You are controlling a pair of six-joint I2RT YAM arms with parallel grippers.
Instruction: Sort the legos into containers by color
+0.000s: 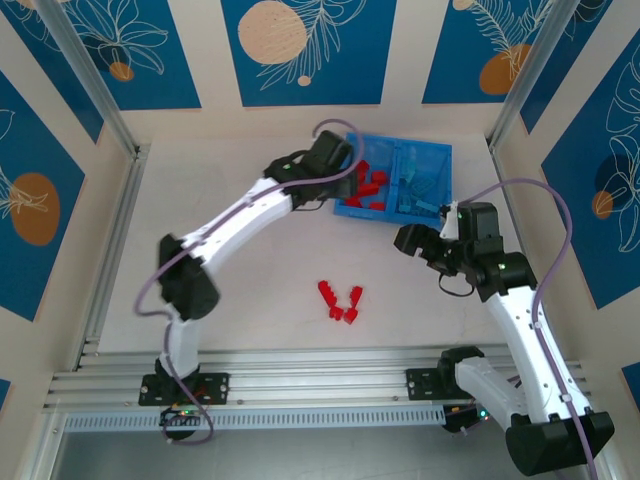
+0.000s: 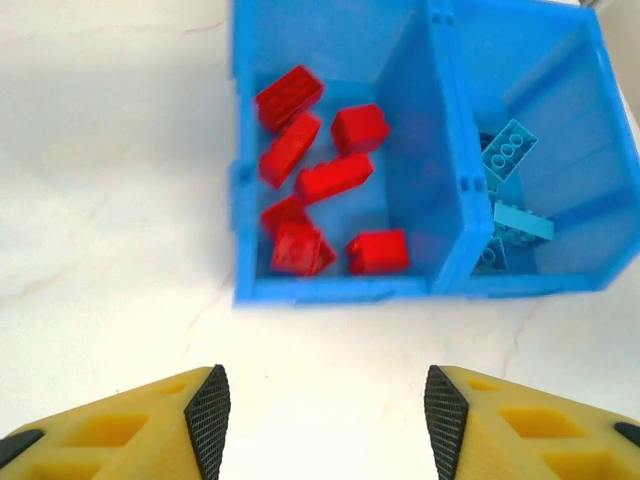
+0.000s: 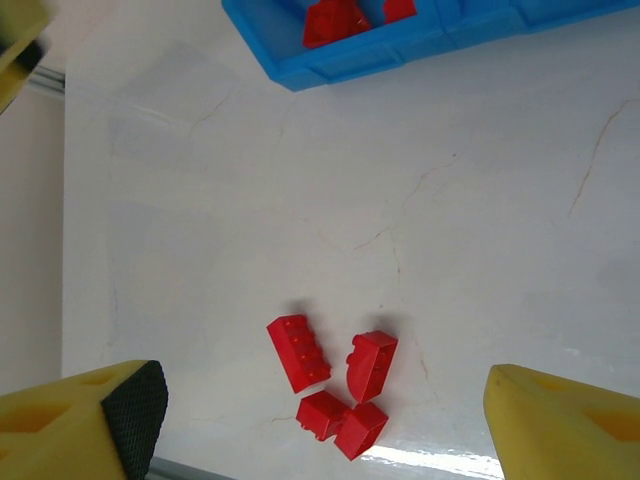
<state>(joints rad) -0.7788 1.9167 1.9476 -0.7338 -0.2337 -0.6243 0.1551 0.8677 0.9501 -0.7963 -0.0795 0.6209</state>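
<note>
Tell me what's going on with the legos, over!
Left end effector open, empty, at the tray. Right end effector open, empty, above four loose red legos. Nothing in the way.

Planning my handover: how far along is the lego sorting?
Done: several red legos lie in one compartment of the tray, light-blue legos in the other. In hand: nothing; the left fingers and right fingers stand open and empty. Left: four loose red bricks on the table, to join the reds.
</note>
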